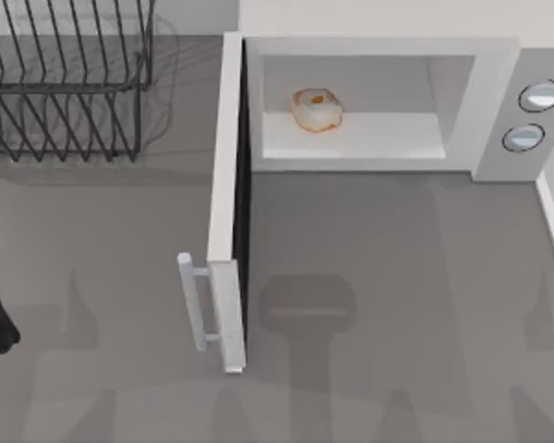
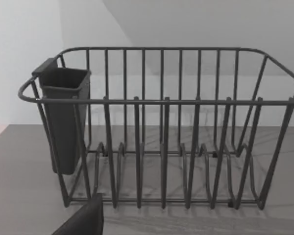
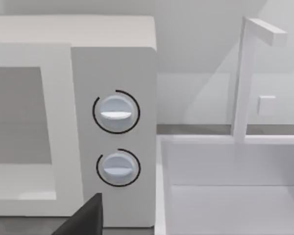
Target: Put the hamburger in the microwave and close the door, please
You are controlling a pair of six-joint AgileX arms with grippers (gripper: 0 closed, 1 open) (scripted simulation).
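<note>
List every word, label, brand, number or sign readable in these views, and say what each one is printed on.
None: no readable text in any view.
The microwave has plain white walls, with no brand mark.
Its two knobs each carry a thin dark arc around them, with no numbers or words.
The door and its handle are unmarked.
The dish rack and its dark cup bear no label.

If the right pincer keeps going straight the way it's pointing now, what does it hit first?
Probably the microwave: its grey knob panel with the two knobs lies straight ahead in the right wrist view, though the depth is unclear.
</note>
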